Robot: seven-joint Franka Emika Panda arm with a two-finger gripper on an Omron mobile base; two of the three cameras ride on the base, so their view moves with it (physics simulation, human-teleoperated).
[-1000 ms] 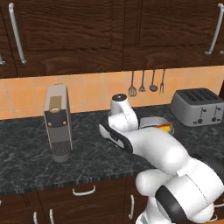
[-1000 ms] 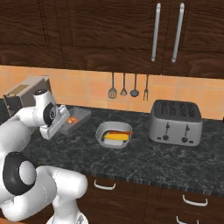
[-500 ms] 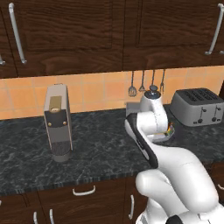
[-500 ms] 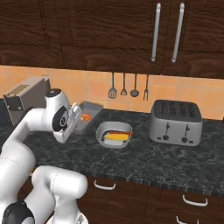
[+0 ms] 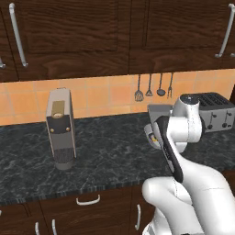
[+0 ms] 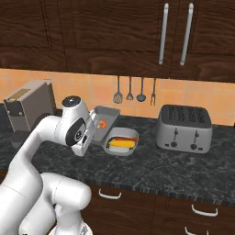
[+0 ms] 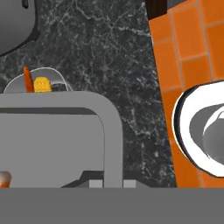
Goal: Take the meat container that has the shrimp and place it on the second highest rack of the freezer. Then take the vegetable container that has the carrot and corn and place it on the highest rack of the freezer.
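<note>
**Operator:** Where was the meat container (image 6: 103,123)?

**Technician:** It was raised off the black stone counter (image 6: 183,165), tilted, at the end of the arm, in front of the orange tiled wall. The shrimp (image 6: 103,123) lay inside it, small and orange-red. In the hand view the tray's grey rim (image 7: 111,135) ran close under the camera, with part of the shrimp at the lower left edge.

**Operator:** State of the gripper (image 6: 93,133)?

**Technician:** Fingers drawn together, clamped on the meat container at its near left edge. The fingertips themselves showed in the hand view, one on each side of the tray's rim.

**Operator:** Nearby items?

**Technician:** The vegetable container (image 6: 121,142), a rounded pale dish with orange and yellow food, rested on the counter just below and right of the tray. A silver toaster (image 6: 184,128) stood farther right. A grey coffee machine (image 5: 60,128) stood well to the left. Four utensils (image 6: 135,90) hung on the wall beneath dark wood cabinets (image 6: 114,36).
</note>
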